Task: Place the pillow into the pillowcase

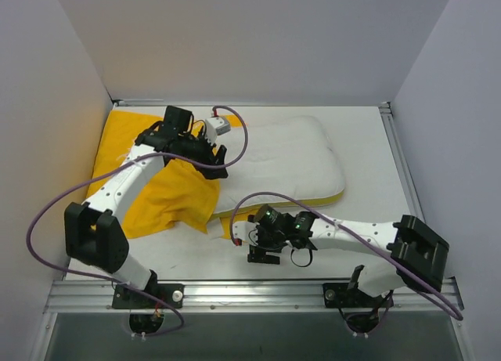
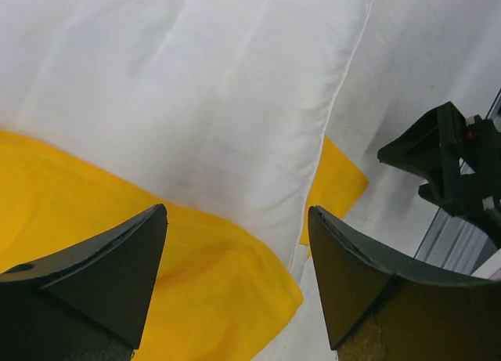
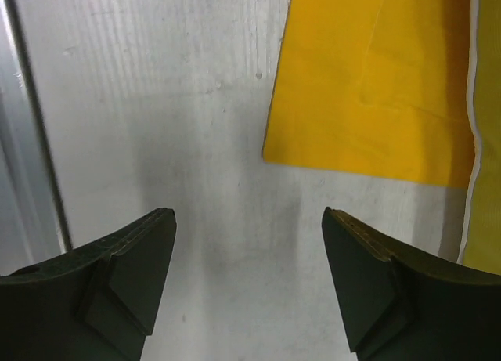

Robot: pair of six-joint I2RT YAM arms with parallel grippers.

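The white pillow [image 1: 290, 159] lies across the middle of the table, a yellow stripe along its near edge. The yellow pillowcase [image 1: 149, 185] is spread at the left, and its edge overlaps the pillow's left end. My left gripper [image 1: 221, 164] hovers open over that overlap. In the left wrist view the open left gripper [image 2: 237, 212] has pillowcase cloth [image 2: 188, 290] and pillow [image 2: 203, 95] below it and holds nothing. My right gripper [image 1: 241, 237] is open by the pillow's near left corner. In its wrist view the right gripper [image 3: 249, 216] is over bare table, just short of a yellow corner [image 3: 368, 87].
White walls close in the left, back and right sides of the table. A metal rail [image 1: 258, 292] runs along the near edge by the arm bases and shows again [image 3: 31, 142] in the right wrist view. Another rail [image 1: 399, 169] borders the right side.
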